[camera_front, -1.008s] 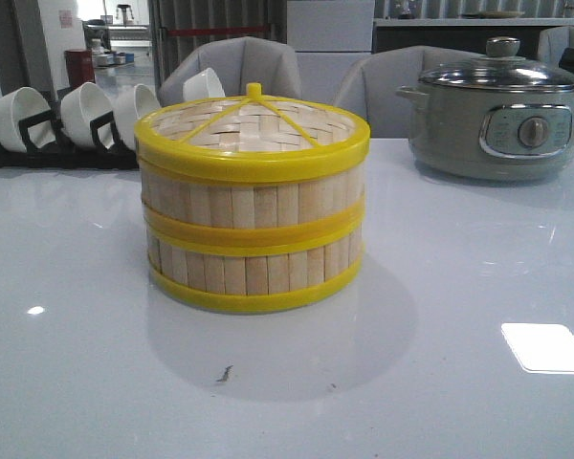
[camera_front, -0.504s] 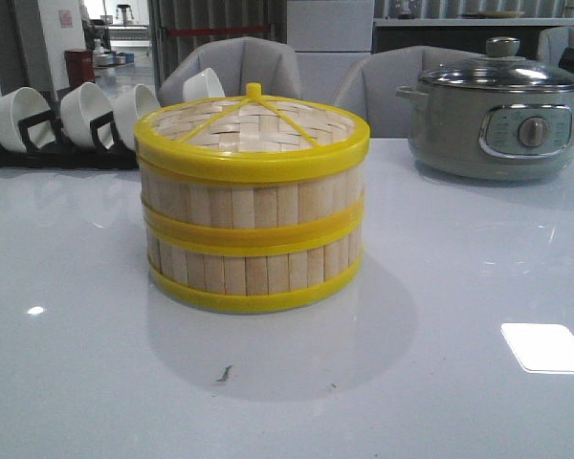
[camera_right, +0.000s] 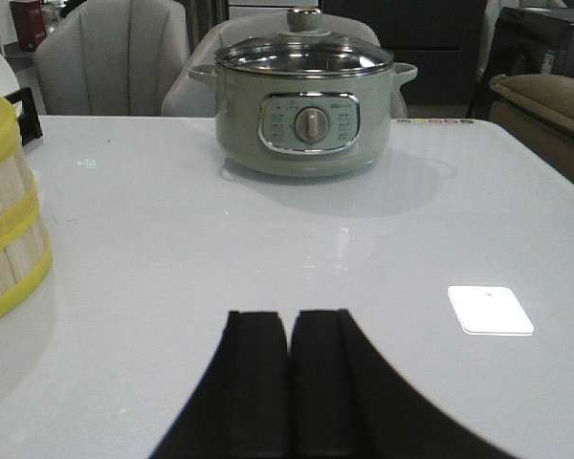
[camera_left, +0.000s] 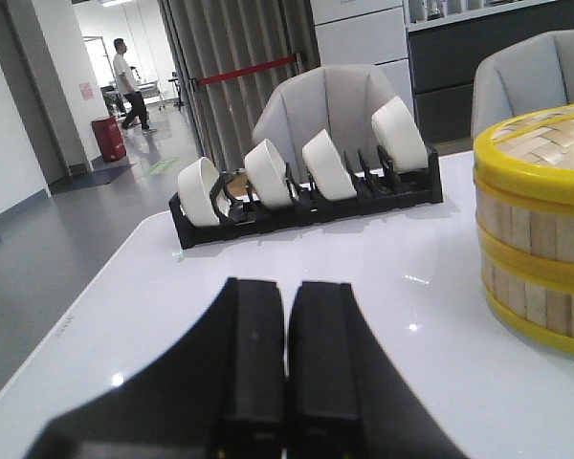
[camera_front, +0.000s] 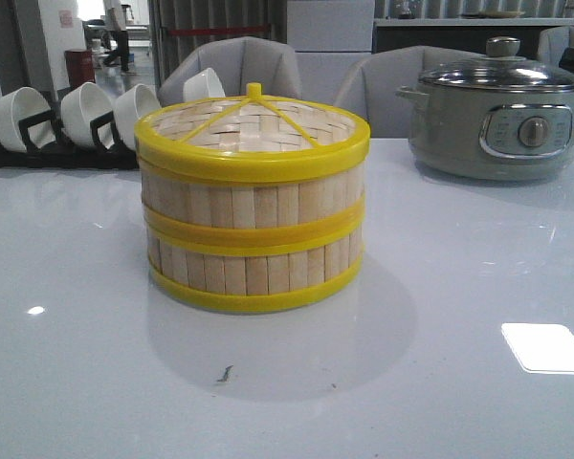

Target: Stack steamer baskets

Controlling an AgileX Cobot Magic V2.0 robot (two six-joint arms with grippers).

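Observation:
Two steamer baskets stand stacked at the middle of the white table: the upper basket sits on the lower basket. The woven lid with its yellow knob rests in the upper one. The stack also shows in the left wrist view and partly in the right wrist view. My left gripper is shut and empty, held up over the table, well apart from the stack. My right gripper is shut and empty, also apart from the stack. Neither gripper shows in the front view.
A black rack with several white bowls stands at the back left, also in the left wrist view. A grey-green electric pot with a glass lid stands at the back right. Grey chairs stand behind the table. A person walks far off.
The stack and my left gripper have not moved; my right gripper is a little lower. A person has come into view in the far background at top left.

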